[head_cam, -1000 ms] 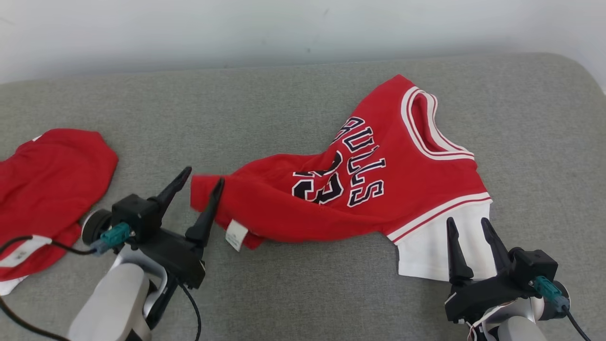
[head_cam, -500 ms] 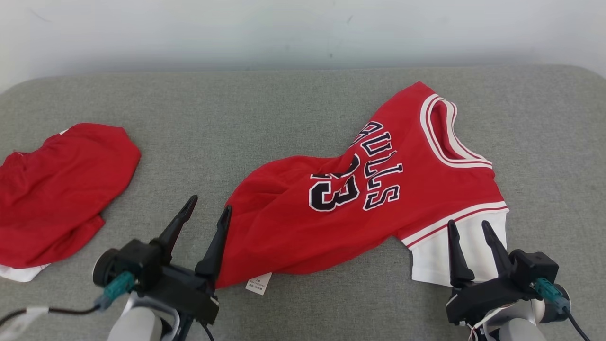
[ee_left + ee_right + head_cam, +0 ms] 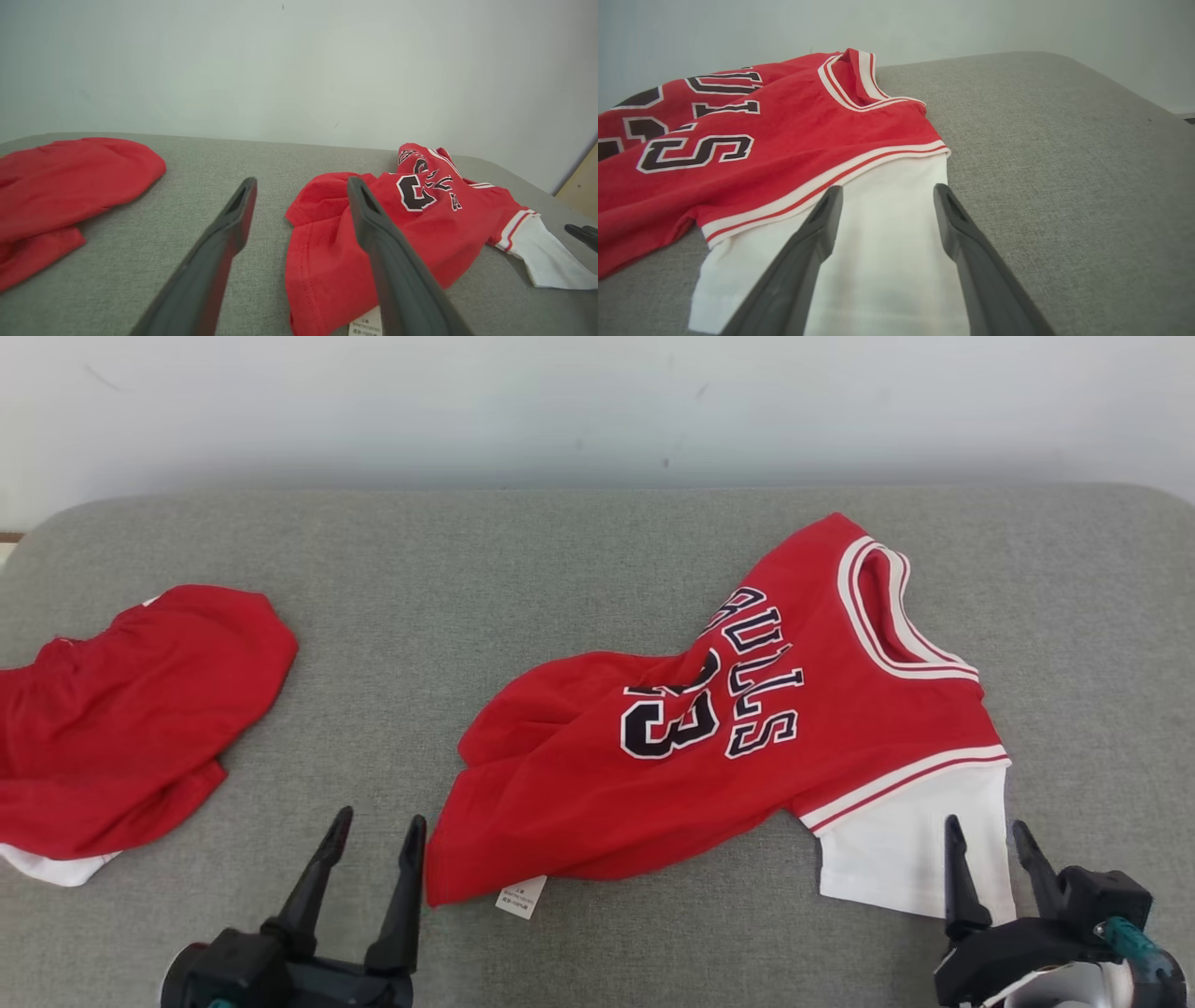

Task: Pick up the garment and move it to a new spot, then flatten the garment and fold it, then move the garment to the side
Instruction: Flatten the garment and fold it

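Red jersey point(image 3: 607, 784) lies rumpled on grey table point(image 3: 560, 579); left pincer point(image 3: 382, 815) and right pincer point(image 3: 984, 821) both spread, gripping nothing.

On the cushion point(image 3: 579, 579), the jersey point(image 3: 653, 784) lies right of another garment point(image 3: 131, 728).

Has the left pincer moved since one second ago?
Yes. Measured against the other red garment, the left pincer has withdrawn toward the robot, away from the jersey.

- I see the garment point(image 3: 747, 747), a red jersey with dark "BULLS 23" lettering and a white sleeve point(image 3: 910, 845), lying right of centre.
- Rumpled, not folded: collar point(image 3: 882, 607) far right, hem with its label point(image 3: 521, 897) near left.
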{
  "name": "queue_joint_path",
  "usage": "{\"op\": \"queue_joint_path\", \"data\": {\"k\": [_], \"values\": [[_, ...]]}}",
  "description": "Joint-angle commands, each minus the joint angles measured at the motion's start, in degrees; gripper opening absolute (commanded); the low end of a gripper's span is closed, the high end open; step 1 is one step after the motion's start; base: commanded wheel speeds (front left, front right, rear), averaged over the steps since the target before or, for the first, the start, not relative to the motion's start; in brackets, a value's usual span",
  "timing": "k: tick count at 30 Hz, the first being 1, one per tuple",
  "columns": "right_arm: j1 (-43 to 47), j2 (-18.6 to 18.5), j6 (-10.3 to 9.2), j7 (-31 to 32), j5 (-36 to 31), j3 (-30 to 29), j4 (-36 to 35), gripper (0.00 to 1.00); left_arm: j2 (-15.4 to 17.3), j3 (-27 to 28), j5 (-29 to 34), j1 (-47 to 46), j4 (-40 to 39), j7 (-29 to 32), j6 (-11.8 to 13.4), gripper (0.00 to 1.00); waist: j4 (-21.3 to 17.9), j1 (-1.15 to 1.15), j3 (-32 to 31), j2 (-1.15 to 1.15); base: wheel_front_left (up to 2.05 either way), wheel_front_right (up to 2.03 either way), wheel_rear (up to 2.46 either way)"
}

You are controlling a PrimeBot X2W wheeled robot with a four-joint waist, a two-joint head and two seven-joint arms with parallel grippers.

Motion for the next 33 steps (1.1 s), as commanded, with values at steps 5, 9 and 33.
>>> {"op": "queue_joint_path", "data": {"k": [5, 9, 33], "values": [[0.9, -1.1, -0.06, 2.5, -1.5, -3.1, 2.9, 1.00, -0.8, 3.4, 2.2, 3.2, -3.4, -0.3, 3.1, 1.00, 1.2, 0.01, -0.6, 0.00, 0.00, 0.00, 0.00], [1.1, -1.1, -0.06, 4.2, -1.7, -4.7, 4.4, 1.00, -1.0, 5.7, 2.9, 4.3, -4.9, -0.3, 4.8, 1.00, 1.6, 0.01, -1.1, 0.00, 0.00, 0.00, 0.00], [1.9, -3.1, -0.06, 10.2, 0.3, -7.0, 5.9, 0.00, -1.1, 6.4, 0.3, 6.8, -6.7, -0.3, 7.2, 1.00, 0.3, 0.01, -2.4, 0.00, 0.00, 0.00, 0.00]]}}
